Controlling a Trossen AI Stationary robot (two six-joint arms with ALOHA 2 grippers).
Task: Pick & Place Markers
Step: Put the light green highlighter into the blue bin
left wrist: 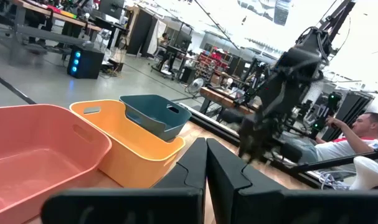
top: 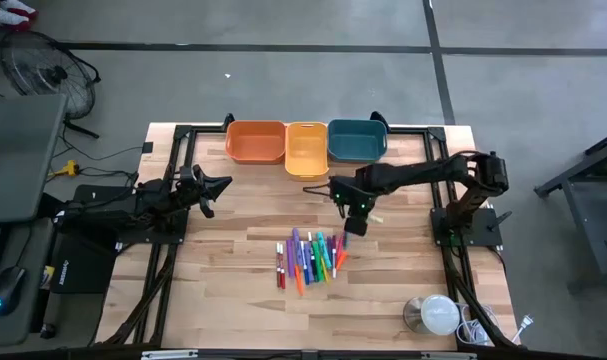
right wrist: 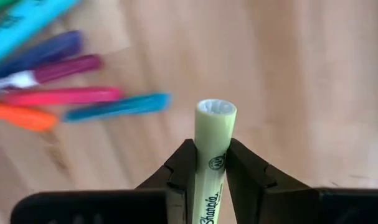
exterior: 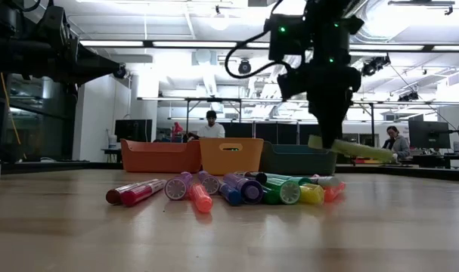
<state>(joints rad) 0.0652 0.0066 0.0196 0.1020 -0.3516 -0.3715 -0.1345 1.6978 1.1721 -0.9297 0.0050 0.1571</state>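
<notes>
Several markers [top: 308, 258] in red, orange, purple, blue, green, pink and yellow lie in a loose heap on the wooden table [top: 223, 290], also seen in the low view [exterior: 229, 190]. My right gripper [top: 355, 215] hangs just to the far right of the heap, shut on a pale yellow-green marker [exterior: 352, 149]. My left gripper [top: 221, 185] is shut, empty, and waits by the table's left side, near the orange bin. My right gripper pinches the yellow-green marker's barrel [right wrist: 211, 155] between its two fingers [right wrist: 241, 165], coming from above and pointing down, across the marker. One end [right wrist: 216, 111] sticks out beyond the fingers. The marker is lifted clear of the table, nearly level [exterior: 352, 149].
Three bins stand in a row at the far edge: orange [top: 255, 141], yellow [top: 306, 147], teal [top: 356, 140]. A white round object [top: 438, 315] sits at the near right corner. People [exterior: 210, 125] are in the room behind. Bare wood lies left of the heap.
</notes>
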